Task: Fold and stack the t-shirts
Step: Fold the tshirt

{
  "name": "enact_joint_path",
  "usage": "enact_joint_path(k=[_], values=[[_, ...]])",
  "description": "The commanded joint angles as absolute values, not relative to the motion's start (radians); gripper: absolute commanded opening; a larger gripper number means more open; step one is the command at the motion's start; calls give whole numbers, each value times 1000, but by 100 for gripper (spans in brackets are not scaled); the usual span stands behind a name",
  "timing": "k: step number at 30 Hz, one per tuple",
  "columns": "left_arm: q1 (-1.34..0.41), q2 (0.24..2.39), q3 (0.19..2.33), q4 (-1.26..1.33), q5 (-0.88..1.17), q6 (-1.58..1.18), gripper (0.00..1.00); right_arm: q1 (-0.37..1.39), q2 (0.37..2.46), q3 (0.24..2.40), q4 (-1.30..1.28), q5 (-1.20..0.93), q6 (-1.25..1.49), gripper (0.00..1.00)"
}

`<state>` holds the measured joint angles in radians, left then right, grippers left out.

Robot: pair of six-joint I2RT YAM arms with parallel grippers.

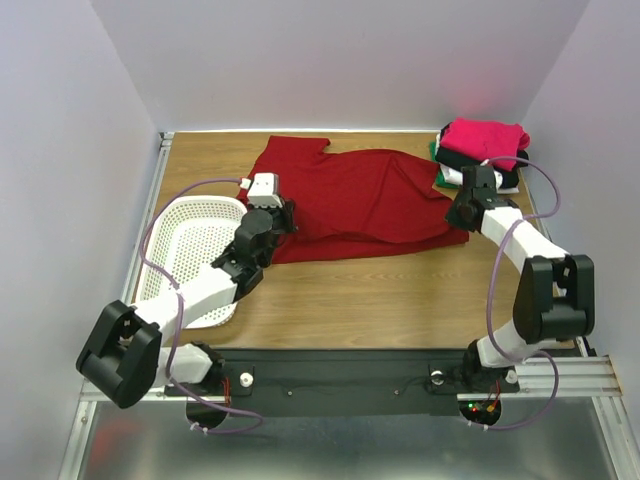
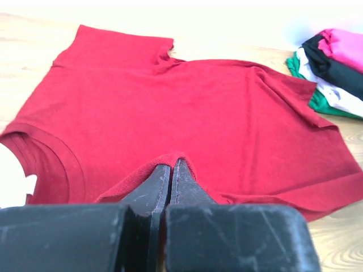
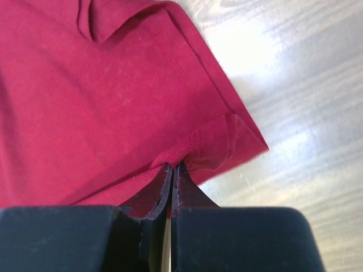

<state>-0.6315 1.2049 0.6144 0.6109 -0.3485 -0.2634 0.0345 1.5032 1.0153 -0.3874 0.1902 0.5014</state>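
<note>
Dark red t-shirt [image 1: 370, 200]: lies spread and mostly flat across the far half of the worktop [image 1: 350, 300], between the basket and the stack of folded shirts. One sleeve points to the far edge, and the near edge is rumpled into folds.
Left gripper [image 2: 172, 164]: jaws closed on a ridge of the dark red t-shirt's near-left edge. The shoulder fabric is pinched up between the fingertips, with the collar opening just to the left of the grip.
Right gripper [image 3: 173, 165]: jaws closed on the dark red t-shirt's near-right corner. The stitched hem puckers at the grip, with bare wood just beyond it.
Stack of folded shirts [image 1: 480, 150]: sits in the far right corner of the worktop, just beside the dark red t-shirt's right edge.
Stack order: pink t-shirt [image 2: 346, 45] on top, then black t-shirt [image 2: 340, 71], white t-shirt [image 2: 334, 93] and green t-shirt [image 2: 317, 101] lowest.
Basket [image 1: 205, 202]: white and perforated, at the left side of the worktop, partly under the left arm.
</note>
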Motion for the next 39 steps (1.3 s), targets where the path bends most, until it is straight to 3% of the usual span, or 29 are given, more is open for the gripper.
enact_joint_path(k=[1, 19, 22, 23, 24, 25, 26, 28, 29, 32, 39], values=[[-609, 1230, 680, 701, -313, -209, 0, 41, 1577, 1080, -334, 239, 471, 0], [-482, 1480, 879, 684, -210, -140, 0, 40, 1781, 1212, -298, 302, 448, 1], [-466, 1547, 939, 658, -195, -138, 0, 41, 1802, 1253, -296, 313, 451, 7], [-453, 1561, 972, 635, -196, -150, 3, 40, 1813, 1276, -295, 316, 451, 17], [-446, 1575, 988, 623, -196, -150, 16, 40, 1816, 1288, -295, 311, 449, 23], [-442, 1592, 999, 615, -207, -164, 35, 41, 1816, 1296, -291, 310, 446, 31], [-437, 1592, 1011, 606, -224, -175, 62, 40, 1810, 1307, -282, 299, 445, 47], [-434, 1579, 1017, 601, -268, -186, 71, 40, 1790, 1305, -267, 296, 443, 60], [-434, 1568, 1020, 600, -282, -189, 80, 40, 1778, 1299, -246, 302, 442, 67], [-433, 1526, 1026, 589, -311, -186, 93, 40, 1714, 1264, -209, 308, 434, 74], [-439, 1447, 916, 578, -224, -235, 94, 43, 1579, 1083, -92, 173, 429, 74]])
